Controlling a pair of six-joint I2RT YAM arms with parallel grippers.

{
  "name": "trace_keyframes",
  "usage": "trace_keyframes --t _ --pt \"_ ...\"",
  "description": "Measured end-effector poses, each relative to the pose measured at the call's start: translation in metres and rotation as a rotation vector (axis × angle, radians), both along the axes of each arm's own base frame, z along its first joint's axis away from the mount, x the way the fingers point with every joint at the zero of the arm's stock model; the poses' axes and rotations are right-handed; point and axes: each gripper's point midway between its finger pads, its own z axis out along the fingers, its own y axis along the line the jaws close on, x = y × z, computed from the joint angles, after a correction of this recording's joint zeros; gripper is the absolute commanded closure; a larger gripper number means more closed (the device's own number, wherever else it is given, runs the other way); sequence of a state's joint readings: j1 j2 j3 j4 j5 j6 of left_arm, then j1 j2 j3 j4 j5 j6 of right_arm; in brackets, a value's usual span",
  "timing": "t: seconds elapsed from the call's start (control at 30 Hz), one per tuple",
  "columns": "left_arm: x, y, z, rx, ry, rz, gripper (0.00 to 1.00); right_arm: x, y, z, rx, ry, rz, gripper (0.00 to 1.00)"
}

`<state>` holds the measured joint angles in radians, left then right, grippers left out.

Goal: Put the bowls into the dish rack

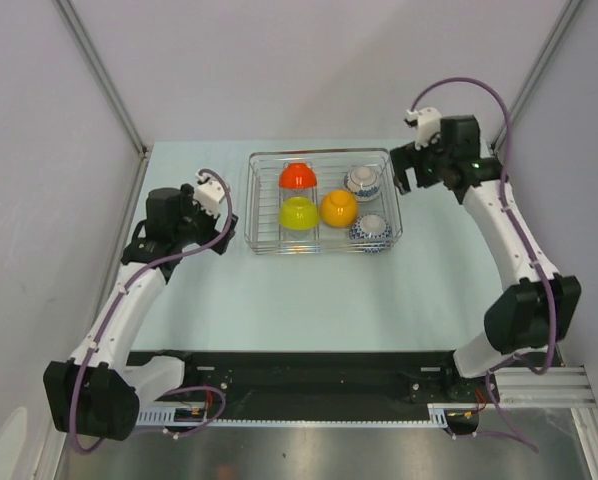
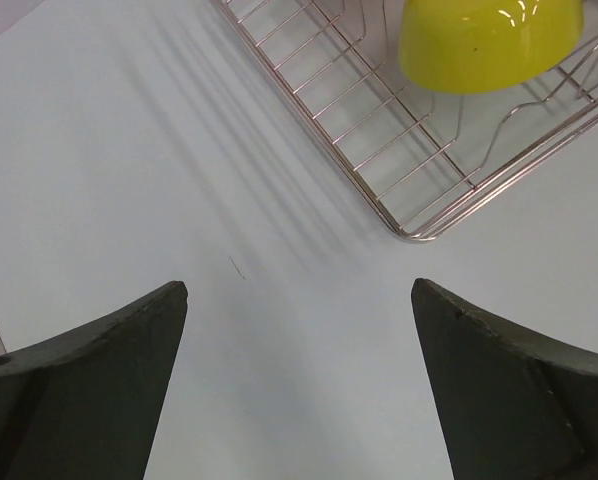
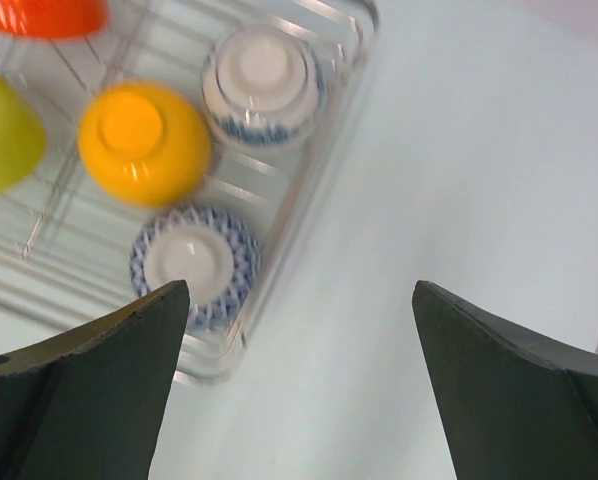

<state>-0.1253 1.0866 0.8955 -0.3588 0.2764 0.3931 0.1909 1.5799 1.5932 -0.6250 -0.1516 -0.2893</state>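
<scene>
Dish rack point(image 1: 249, 205): silver wire basket, set on the far middle of the table point(image 1: 309, 295), between the two arms.

Contents, five bowls, all inside the rack:
- red-orange bowl point(image 1: 297, 176), far left
- yellow-green bowl point(image 1: 298, 213), just nearer, beside it
- orange bowl point(image 1: 338, 208), centre, base up
- far blue-patterned bowl point(image 1: 363, 182), right side, base up
- near blue-patterned bowl point(image 1: 371, 229), near right corner, base up

Left hand point(image 2: 299, 290): released, fingers wide apart, nothing between them; over bare table just off the rack's near left corner.

Right hand point(image 3: 299, 290): released, fingers spread, empty; over the table beside the rack's right wall.
</scene>
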Motion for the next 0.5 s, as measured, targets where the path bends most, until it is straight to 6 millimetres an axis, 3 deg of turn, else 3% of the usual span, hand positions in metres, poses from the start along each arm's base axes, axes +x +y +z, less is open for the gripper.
trace_keyframes --t 0.1,0.3,0.4,0.5 --pt "-0.012 0.003 0.0 -0.012 0.007 0.002 0.0 -0.041 -0.029 -0.016 0.008 0.066 -0.027 0.0" --pt "-0.048 0.017 -0.01 -0.033 0.003 0.048 0.0 -0.12 -0.059 -0.037 0.07 0.109 -0.032 0.0" --pt "-0.064 0.024 -0.008 -0.047 -0.026 0.074 0.0 -0.148 -0.071 -0.04 0.107 0.086 -0.064 0.0" --pt "-0.072 0.027 -0.008 -0.055 -0.041 0.086 0.0 -0.166 -0.068 -0.036 0.136 0.043 -0.05 0.0"
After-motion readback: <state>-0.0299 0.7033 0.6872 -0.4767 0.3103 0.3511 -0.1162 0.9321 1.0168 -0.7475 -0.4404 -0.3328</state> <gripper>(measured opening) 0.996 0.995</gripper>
